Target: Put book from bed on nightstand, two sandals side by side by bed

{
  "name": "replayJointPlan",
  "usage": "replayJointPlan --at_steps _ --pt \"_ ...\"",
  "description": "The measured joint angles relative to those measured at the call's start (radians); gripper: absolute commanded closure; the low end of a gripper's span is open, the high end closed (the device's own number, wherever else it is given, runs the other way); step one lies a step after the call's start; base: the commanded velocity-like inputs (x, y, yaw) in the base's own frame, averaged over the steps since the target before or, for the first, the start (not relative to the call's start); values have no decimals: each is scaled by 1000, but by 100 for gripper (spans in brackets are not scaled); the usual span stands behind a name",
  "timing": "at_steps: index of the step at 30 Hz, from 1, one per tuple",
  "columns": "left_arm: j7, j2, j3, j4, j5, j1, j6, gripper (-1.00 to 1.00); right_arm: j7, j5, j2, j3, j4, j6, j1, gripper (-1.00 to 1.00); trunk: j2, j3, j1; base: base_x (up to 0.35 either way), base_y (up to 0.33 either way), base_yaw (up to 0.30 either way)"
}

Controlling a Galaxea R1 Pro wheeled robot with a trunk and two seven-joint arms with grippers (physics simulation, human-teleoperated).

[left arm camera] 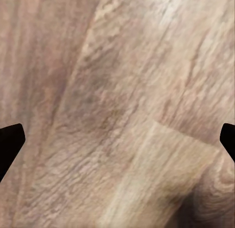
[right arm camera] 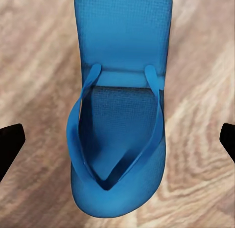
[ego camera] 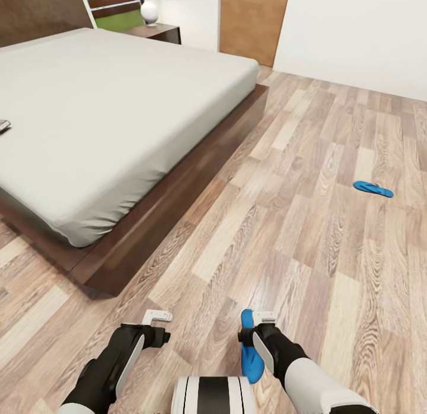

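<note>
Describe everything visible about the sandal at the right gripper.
The near sandal is a bright blue flat flip-flop with a narrow rounded sole, finely textured on top, and a thin Y-shaped strap of the same blue, rubbery by its look. It shows in the head view at the right gripper, one end up at the jaws, the rest running back beside the arm. In the right wrist view it lies between the fingertips over the wood-plank floor. Whether it touches the floor cannot be told.

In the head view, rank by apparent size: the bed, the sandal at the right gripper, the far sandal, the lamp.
1. bed
2. sandal at the right gripper, enlarged by nearness
3. far sandal and lamp: alike, unranked
</note>
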State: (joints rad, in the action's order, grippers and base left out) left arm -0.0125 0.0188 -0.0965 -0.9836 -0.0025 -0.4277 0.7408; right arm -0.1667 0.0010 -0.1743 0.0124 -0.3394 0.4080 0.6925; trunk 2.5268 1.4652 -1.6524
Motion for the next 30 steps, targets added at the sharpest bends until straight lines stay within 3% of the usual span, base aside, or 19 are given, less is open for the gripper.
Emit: replayJointPlan --at_steps 10,16,24,30 --pt "0 1 -1 0 -1 0 0 -100 0 -1 0 1 0 0 6 -100 2 39 -4 0 0 0" --pt "0 1 -1 0 -1 0 -2 -100 0 -1 0 2 0 0 6 -100 2 39 -4 0 0 0" --pt "0 1 -1 0 -1 0 -4 -100 0 -1 0 2 1 0 7 -100 4 70 -8 0 0 0" --pt "0 1 -1 0 -1 0 -5 -100 0 0 0 3 0 0 8 -100 4 70 -8 0 0 0"
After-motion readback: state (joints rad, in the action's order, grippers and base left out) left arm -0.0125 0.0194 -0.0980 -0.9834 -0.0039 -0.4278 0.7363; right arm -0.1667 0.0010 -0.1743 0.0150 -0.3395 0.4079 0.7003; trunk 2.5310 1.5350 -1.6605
